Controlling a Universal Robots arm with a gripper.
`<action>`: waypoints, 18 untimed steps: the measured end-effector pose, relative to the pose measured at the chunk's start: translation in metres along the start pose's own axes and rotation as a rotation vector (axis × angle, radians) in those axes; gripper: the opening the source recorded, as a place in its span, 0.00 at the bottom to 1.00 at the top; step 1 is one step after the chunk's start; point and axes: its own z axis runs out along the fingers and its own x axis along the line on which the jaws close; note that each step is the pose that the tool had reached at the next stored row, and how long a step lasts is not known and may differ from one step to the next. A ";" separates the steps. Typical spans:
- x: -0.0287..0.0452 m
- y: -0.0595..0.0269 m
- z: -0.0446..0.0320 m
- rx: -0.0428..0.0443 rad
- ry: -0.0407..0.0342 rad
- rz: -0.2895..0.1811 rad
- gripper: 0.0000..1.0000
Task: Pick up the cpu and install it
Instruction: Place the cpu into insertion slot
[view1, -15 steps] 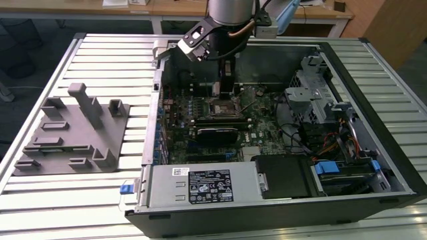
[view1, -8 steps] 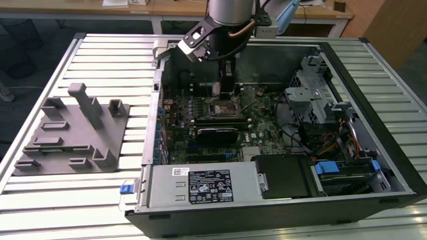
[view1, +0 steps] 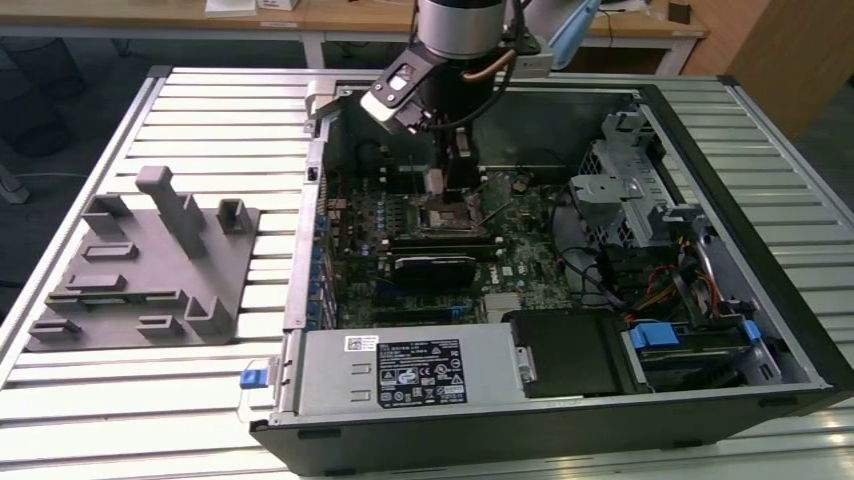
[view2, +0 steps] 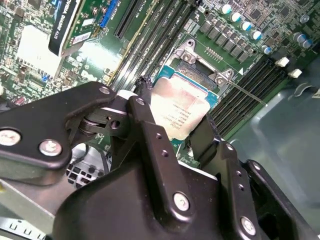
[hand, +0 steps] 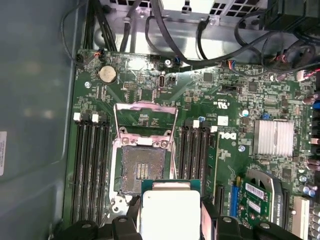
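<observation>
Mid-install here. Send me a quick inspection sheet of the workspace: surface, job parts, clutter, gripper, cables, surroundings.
Surface: slatted metal table, carrying an open computer case.
Job's things: the cpu is held over the motherboard near the open socket, not seated; socket empty, load plate raised.
Clutter: grey fixture on the table, at the exterior view's left of the case.
Grippers: gripper inside the case, fingers shut on the cpu.
Cables: black cables along the board's edge, apart from the socket.
Surroundings: wooden desks behind the table.
</observation>
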 end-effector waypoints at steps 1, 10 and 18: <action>0.0004 -0.0001 0.0012 0.0000 0.0000 0.001 0.55; 0.0078 0.0025 0.0064 0.0004 -0.0003 0.010 0.55; 0.0102 0.0105 0.0197 0.0009 -0.0005 0.018 0.55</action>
